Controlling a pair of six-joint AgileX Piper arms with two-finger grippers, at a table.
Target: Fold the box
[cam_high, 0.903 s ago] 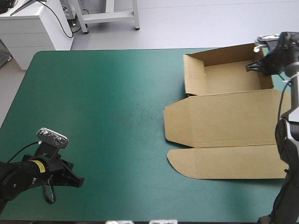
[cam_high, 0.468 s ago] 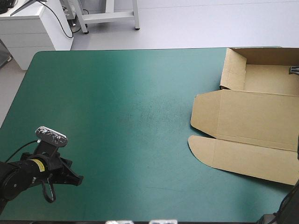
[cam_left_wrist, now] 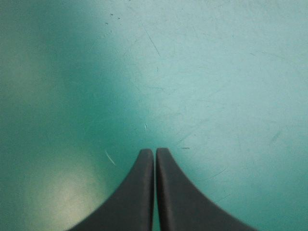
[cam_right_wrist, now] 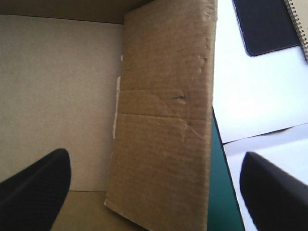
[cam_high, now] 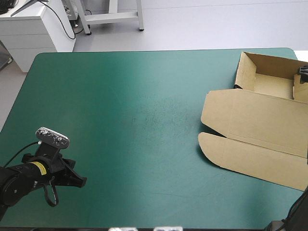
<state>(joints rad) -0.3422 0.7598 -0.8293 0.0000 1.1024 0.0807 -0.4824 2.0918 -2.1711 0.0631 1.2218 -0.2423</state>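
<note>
- The table (cam_high: 120, 125) with its teal-green cover filled most of the high view, and a large part of it on the left and in the middle was bare.
- The box (cam_high: 255, 120) lay at the table's right side and ran out of the high view at the right.
- Its long axis went across the table from left to right, but slanted, so that the right end came nearer to the near edge.
- The open tray (cam_high: 269, 79) sat by the far right corner with its opening upward. The lid (cam_high: 250, 115) lay flat on the cover and reached toward the near edge, ending in a rounded flap (cam_high: 240, 156).
- Earlier the box lay more to the left and was square with the table's edges. Since then it had shifted to the right and turned.
- The right gripper (cam_right_wrist: 154, 155) had its black fingers wide apart, with a raised side wall (cam_right_wrist: 163, 96) of the tray between them. One finger was over the tray's floor and the other was outside the wall. I could not tell if either touched the board.
- The left gripper (cam_left_wrist: 154, 153) stayed near the near left corner, well apart from the box. Its fingers were pressed together in one point over the bare cover and held nothing.
</note>
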